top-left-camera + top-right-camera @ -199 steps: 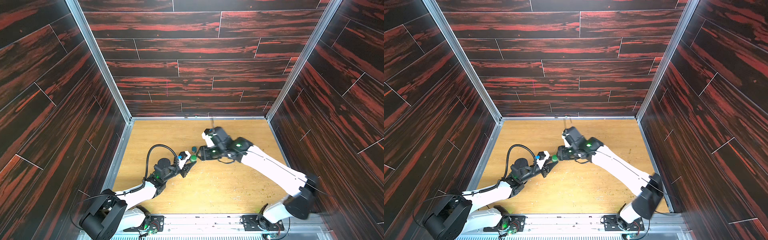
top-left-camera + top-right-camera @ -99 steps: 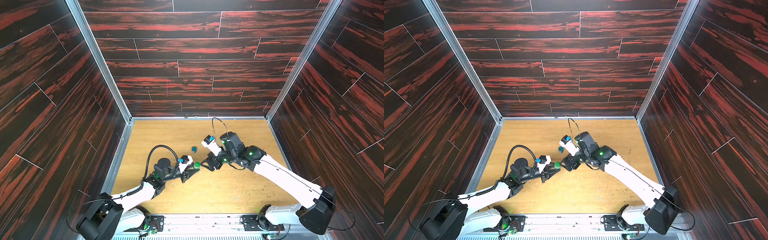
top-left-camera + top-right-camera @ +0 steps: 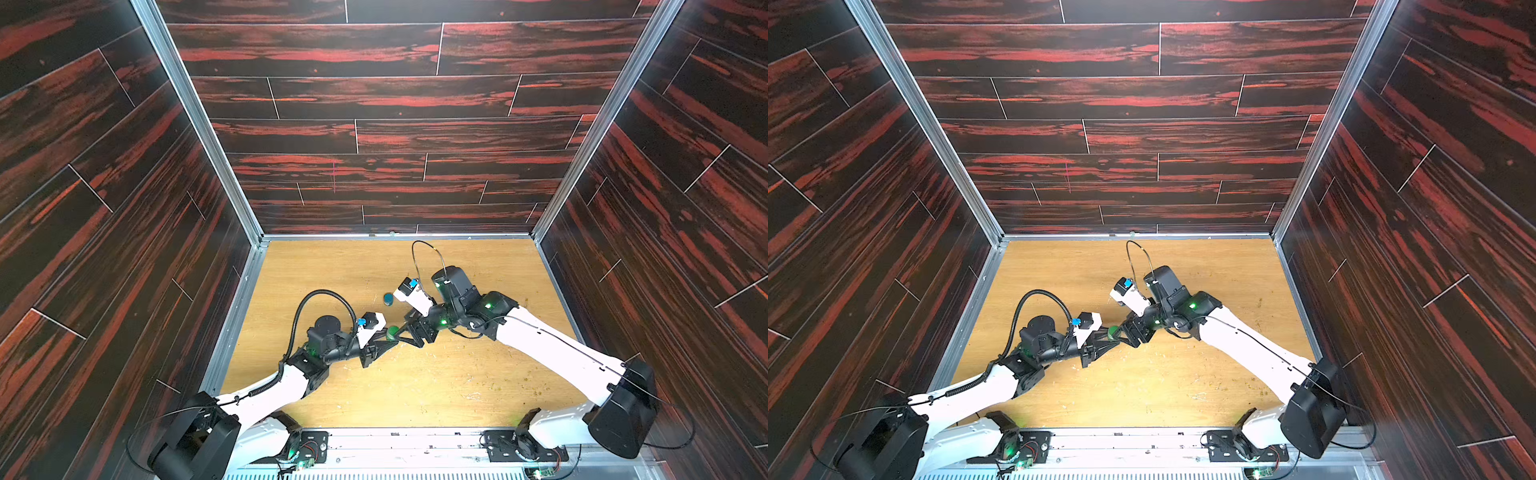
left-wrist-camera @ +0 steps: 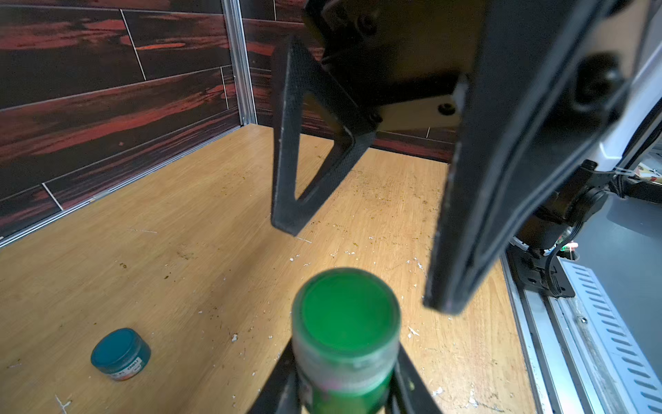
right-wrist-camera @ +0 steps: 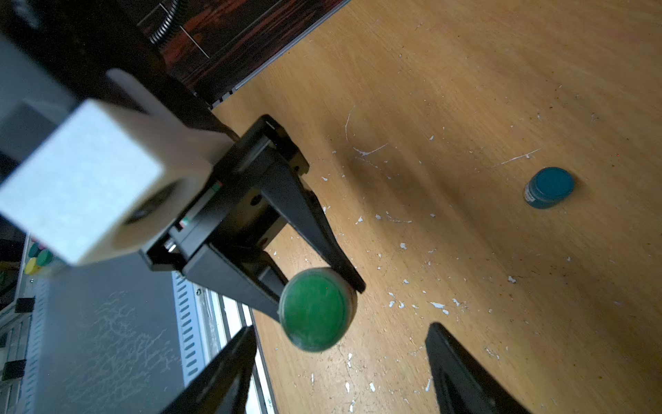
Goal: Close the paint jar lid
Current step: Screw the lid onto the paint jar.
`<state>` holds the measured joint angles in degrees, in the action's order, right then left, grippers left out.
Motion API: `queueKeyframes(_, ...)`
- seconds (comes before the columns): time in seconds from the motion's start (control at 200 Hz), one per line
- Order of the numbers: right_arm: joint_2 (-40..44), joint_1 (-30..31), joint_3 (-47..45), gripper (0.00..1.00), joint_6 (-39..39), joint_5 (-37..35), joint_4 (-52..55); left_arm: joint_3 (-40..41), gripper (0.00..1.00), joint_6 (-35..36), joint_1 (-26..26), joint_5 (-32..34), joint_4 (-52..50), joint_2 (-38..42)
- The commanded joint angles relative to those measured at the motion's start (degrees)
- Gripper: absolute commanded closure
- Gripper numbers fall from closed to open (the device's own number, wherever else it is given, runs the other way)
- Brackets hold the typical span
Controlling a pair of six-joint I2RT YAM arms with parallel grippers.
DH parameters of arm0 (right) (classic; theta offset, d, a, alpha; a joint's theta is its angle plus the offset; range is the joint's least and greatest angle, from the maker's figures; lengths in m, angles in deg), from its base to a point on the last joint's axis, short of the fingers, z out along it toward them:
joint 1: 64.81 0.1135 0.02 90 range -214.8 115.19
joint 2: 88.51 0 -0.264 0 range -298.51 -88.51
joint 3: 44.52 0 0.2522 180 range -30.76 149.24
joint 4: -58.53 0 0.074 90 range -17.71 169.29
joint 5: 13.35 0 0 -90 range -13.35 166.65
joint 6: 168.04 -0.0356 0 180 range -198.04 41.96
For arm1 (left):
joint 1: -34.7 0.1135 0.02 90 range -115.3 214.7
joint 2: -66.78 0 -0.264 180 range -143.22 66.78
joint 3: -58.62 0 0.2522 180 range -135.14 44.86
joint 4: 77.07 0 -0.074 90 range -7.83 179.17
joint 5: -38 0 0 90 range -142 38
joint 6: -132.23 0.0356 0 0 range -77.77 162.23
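Observation:
The paint jar (image 4: pixel 345 322) is small and green, with a round green lid (image 5: pixel 315 310) sitting on its top. My left gripper (image 3: pixel 388 337) is shut on the jar's body and holds it well above the wooden floor, near the middle in both top views. My right gripper (image 5: pixel 342 331) is open and faces the lid end of the jar. Its two black fingers (image 4: pixel 286 200) stand to either side of the lid, a short way off and not touching it. In a top view the two grippers meet tip to tip at the jar (image 3: pixel 1112 331).
A second small jar, blue with a blue lid (image 3: pixel 388 299), stands on the floor (image 3: pixel 457 386) a little beyond the grippers, also seen from the wrists (image 4: pixel 120 353) (image 5: pixel 550 187). White flecks litter the wood. Dark panelled walls enclose three sides.
My right arm has swung down and towards the front, so its open jaws now face the lid. The left gripper, still holding the jar, has shifted slightly towards the front.

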<state>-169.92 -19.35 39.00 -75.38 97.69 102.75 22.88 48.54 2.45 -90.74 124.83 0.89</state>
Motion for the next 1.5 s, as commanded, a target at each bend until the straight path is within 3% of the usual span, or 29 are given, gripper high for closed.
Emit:
queueKeyframes(0.0, -1.6, 1.4, 2.3, 0.25, 1.2, -0.6, 1.1, -1.5, 0.75, 1.1, 0.3, 0.3, -0.2, 0.9)
queueKeyframes(0.276, -3.6, 3.1, 4.0, 0.36, 1.9, -5.7, 2.8, -1.5, 0.75, 1.1, 0.3, 0.7, -0.2, 0.8)
queueKeyframes(0.997, -6.5, 5.5, 5.7, 0.67, 0.3, -10.6, 4.6, -1.6, 0.75, 1.2, 0.3, 1.5, -0.3, 0.3)
queueKeyframes(1.338, -8.1, 6.1, 7.0, 0.88, -13.2, -15.0, 3.6, -1.3, 0.75, 1.4, 0.3, 6.4, 2.8, -0.1)
queueKeyframes(1.498, -9.8, 7.0, 9.9, 0.92, -23.8, -19.7, 5.9, -1.6, 0.75, 1.7, 0.3, 9.9, 5.4, -1.0)
